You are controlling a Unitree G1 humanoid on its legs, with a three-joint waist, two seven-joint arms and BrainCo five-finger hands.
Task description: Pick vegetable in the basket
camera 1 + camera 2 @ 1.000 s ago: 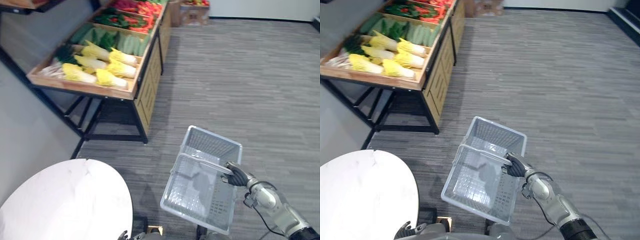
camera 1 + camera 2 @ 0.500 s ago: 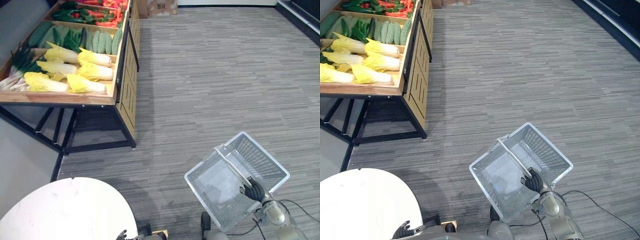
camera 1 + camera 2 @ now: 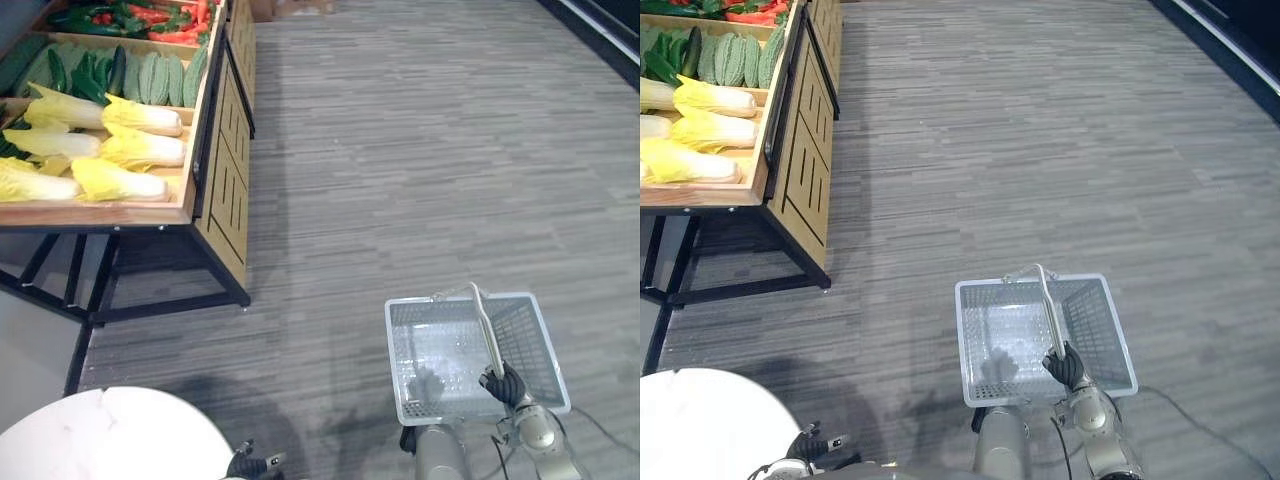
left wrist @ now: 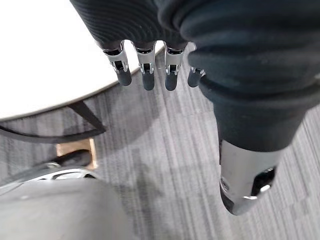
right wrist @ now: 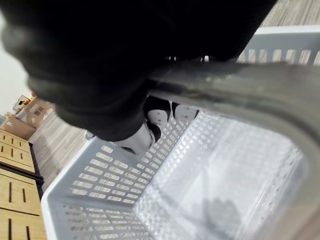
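An empty pale grey plastic basket (image 3: 455, 355) hangs level over the grey floor at the lower right. My right hand (image 3: 503, 383) is shut on its handle (image 3: 487, 330); in the right wrist view the fingers (image 5: 160, 112) curl round the bar (image 5: 240, 85) above the perforated bottom (image 5: 150, 200). Vegetables lie on a wooden stand (image 3: 215, 190) at the upper left: yellow napa cabbages (image 3: 130, 150), green gourds (image 3: 160, 75) and red peppers (image 3: 180, 15). My left hand (image 3: 245, 465) hangs low by the white table, fingers (image 4: 145, 65) straight and holding nothing.
A round white table (image 3: 110, 440) stands at the lower left, its edge (image 4: 45, 60) close beside my left hand. The stand rests on black metal legs (image 3: 100, 300). Grey striped carpet (image 3: 420, 150) stretches between the stand and the basket.
The camera has swung, so the stand now sits further left. The basket has turned from a tilt to hang level, still held by my right hand.
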